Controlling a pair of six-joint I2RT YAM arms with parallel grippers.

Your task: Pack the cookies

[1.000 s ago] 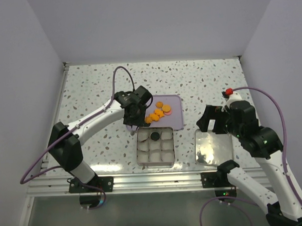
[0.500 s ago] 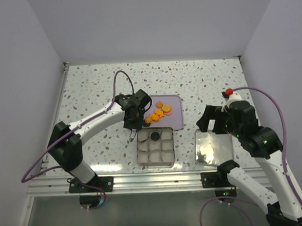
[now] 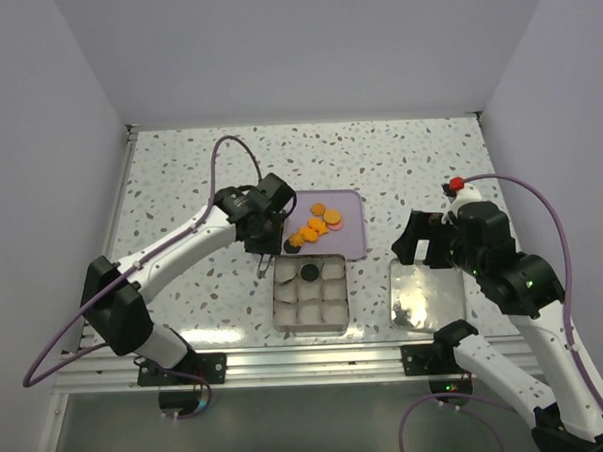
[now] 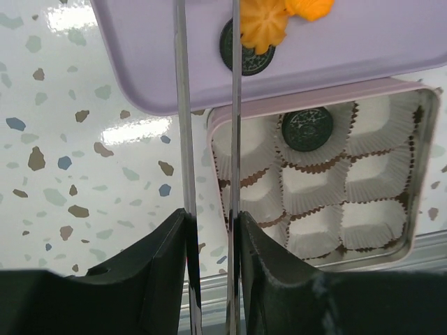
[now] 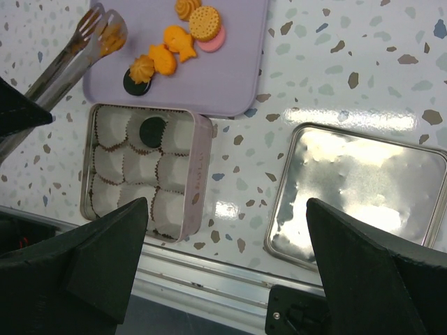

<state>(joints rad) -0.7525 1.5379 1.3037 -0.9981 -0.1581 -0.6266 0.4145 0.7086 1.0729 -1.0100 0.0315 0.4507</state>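
Observation:
Several orange cookies and a pinkish one lie on a lilac tray. A dark cookie sits at its near left corner. Another dark cookie rests in a paper cup of the pink tin box. My left gripper is shut on metal tongs. Over the tray's left edge, the tong tips are apart and hold nothing. In the left wrist view the tips run out of the top. My right gripper hangs open above the table.
A shiny silver lid lies face down right of the tin box, under my right arm. White paper cups fill the box's nine cells. An aluminium rail runs along the near table edge. Walls enclose the left, back and right.
My left gripper has squeezed the tongs narrower and stayed almost in place over the tray's left edge. The right arm has not moved.

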